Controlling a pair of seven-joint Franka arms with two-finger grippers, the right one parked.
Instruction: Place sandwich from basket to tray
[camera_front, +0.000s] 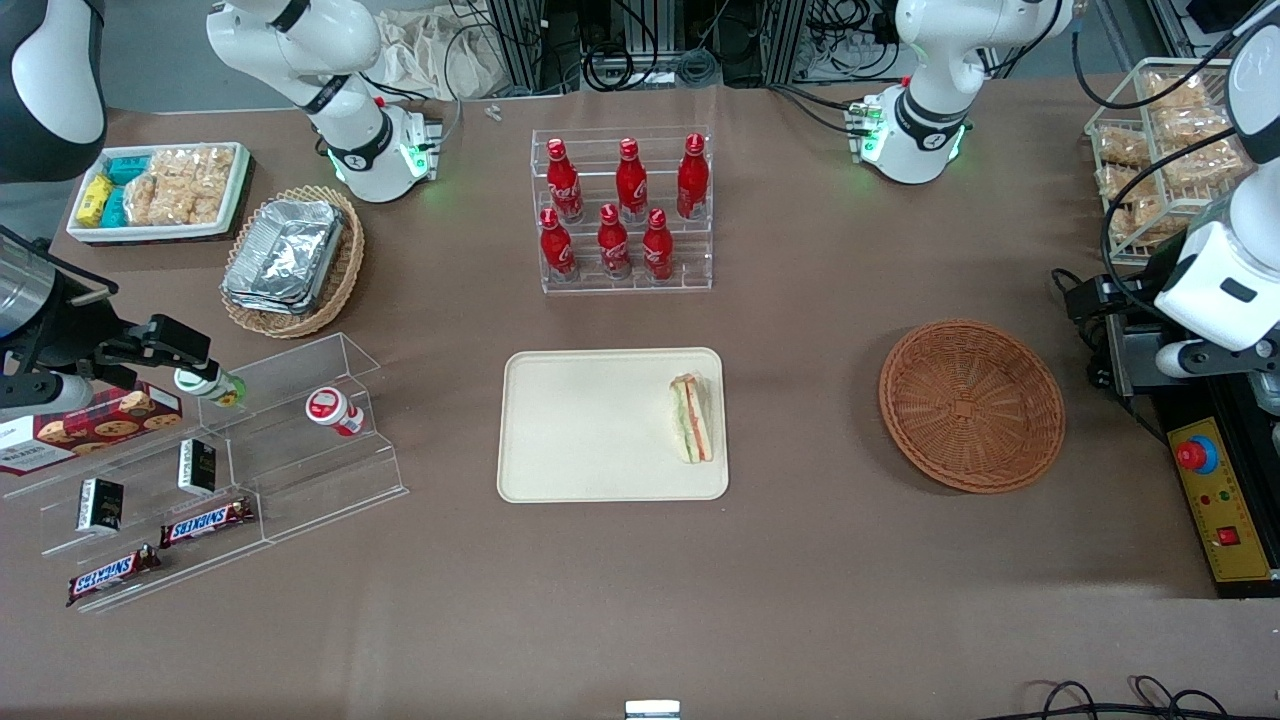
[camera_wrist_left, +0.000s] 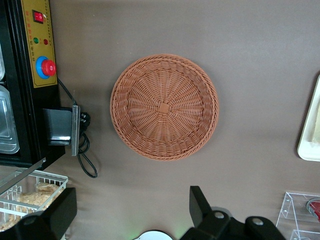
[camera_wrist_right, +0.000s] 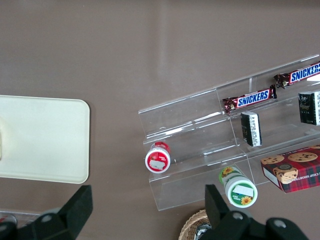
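The sandwich (camera_front: 693, 418), a white wedge with orange and green layers, lies on the cream tray (camera_front: 590, 430), at the tray's edge nearest the basket. The round reddish-brown wicker basket (camera_front: 971, 404) holds nothing; the left wrist view looks straight down on the basket (camera_wrist_left: 164, 106), with a strip of the tray (camera_wrist_left: 311, 130) at the frame's edge. My gripper (camera_wrist_left: 132, 214) hangs high above bare table beside the basket, toward the working arm's end. It is open, its black fingers (camera_wrist_left: 200, 206) wide apart with nothing between them.
A clear rack of red cola bottles (camera_front: 625, 215) stands farther from the front camera than the tray. A yellow control box with a red button (camera_front: 1215, 500) and a wire rack of bagged snacks (camera_front: 1160, 150) sit near the working arm. Acrylic shelves (camera_front: 220, 470) and a foil-tray basket (camera_front: 292, 260) lie toward the parked arm's end.
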